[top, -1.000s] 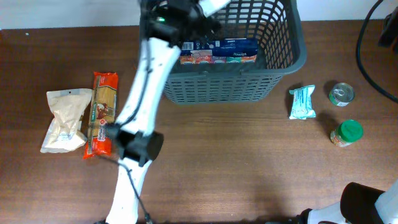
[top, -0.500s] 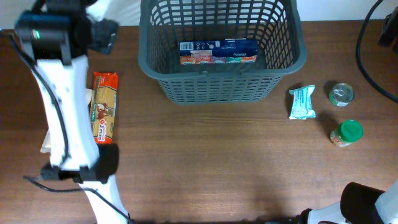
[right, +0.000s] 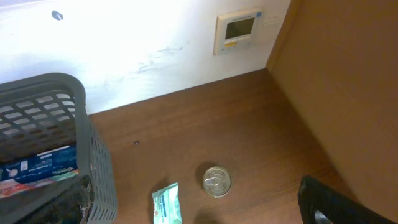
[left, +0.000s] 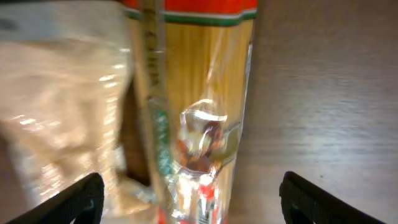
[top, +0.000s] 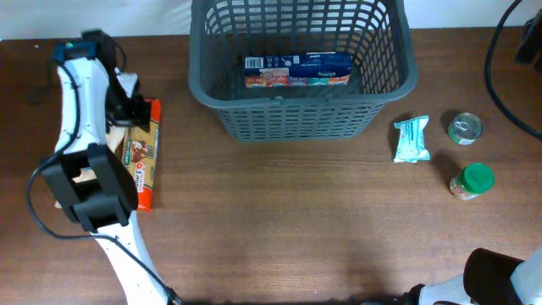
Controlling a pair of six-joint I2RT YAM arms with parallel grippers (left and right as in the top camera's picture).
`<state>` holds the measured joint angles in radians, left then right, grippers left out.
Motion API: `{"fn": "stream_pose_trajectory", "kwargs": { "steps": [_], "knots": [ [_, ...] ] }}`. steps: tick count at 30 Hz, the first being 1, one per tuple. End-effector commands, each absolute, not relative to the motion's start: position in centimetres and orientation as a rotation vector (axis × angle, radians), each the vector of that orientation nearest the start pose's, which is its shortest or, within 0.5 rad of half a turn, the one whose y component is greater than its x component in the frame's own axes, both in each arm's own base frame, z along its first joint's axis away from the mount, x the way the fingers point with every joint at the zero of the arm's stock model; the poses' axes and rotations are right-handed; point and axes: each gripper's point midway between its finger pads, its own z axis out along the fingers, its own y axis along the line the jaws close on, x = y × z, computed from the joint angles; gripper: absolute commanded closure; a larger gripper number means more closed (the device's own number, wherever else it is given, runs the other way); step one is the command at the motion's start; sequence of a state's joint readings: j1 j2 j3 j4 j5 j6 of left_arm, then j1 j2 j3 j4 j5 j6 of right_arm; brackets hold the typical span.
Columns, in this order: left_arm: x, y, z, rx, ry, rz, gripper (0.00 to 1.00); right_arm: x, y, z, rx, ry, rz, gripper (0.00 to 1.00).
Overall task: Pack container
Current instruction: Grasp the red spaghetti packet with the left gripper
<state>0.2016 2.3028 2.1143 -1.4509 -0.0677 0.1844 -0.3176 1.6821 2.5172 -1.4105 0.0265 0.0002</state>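
Observation:
The container, a dark grey lattice basket [top: 385, 80], stands at the back centre with a blue box [top: 296, 69] inside. My left gripper [top: 135, 108] is open over the top end of a red-and-yellow spaghetti packet [top: 141, 157]. In the left wrist view its fingers [left: 196, 200] straddle the packet [left: 193, 93], with a pale bag [left: 56, 112] at the left. My right gripper [right: 199, 214] is open and empty, high above the right side, with the basket [right: 62, 112] in its view.
A teal packet [top: 412, 139], a silver can [top: 464, 128] and a green-lidded jar [top: 471, 180] lie right of the basket. The can [right: 216, 181] and teal packet [right: 166, 204] also show in the right wrist view. The right arm's base [top: 500, 280] is at the front right corner.
My left arm has swung from over the basket to the left and come down over the spaghetti packet. The blue box stays in the basket. The right side has not changed.

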Motion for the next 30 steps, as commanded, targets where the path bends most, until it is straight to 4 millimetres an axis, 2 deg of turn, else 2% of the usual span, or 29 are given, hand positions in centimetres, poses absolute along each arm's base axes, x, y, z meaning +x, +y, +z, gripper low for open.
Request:
{"fn": "stream_pose_trajectory", "kwargs": {
  "steps": [1,5,13,15,17,19,22,27,30],
  "knots": [
    [41.3,9.3,5.4,-0.053,3.258,0.036,0.18,35.4,-12.5,46.5,0.372,2.118,-0.227,0.01],
    [40.6,9.2,3.0,-0.052,3.285,0.030,0.19,35.4,-12.5,46.5,0.372,2.118,-0.227,0.01],
    [40.1,9.3,-0.2,-0.053,3.297,0.031,0.19,35.4,-12.5,46.5,0.372,2.118,-0.227,0.01],
    [40.0,9.3,-1.2,-0.053,3.293,0.032,0.23,35.4,-12.5,46.5,0.372,2.118,-0.227,0.01],
    [39.8,9.3,-1.7,-0.053,3.293,0.032,0.35,35.4,-12.5,46.5,0.372,2.118,-0.227,0.01],
    [39.5,9.2,-2.2,-0.053,3.299,0.030,0.70,35.4,-12.5,46.5,0.372,2.118,-0.227,0.01],
    [39.2,9.1,-2.3,-0.053,3.310,0.027,0.98,35.4,-12.5,46.5,0.372,2.118,-0.227,0.01],
    [38.5,8.8,-1.7,-0.051,3.346,0.003,0.98,35.4,-12.5,46.5,0.372,2.118,-0.227,0.01],
    [39.4,8.8,0.0,-0.053,3.320,-0.007,0.98,35.4,-12.5,46.5,0.372,2.118,-0.227,0.01]
  ]
}}
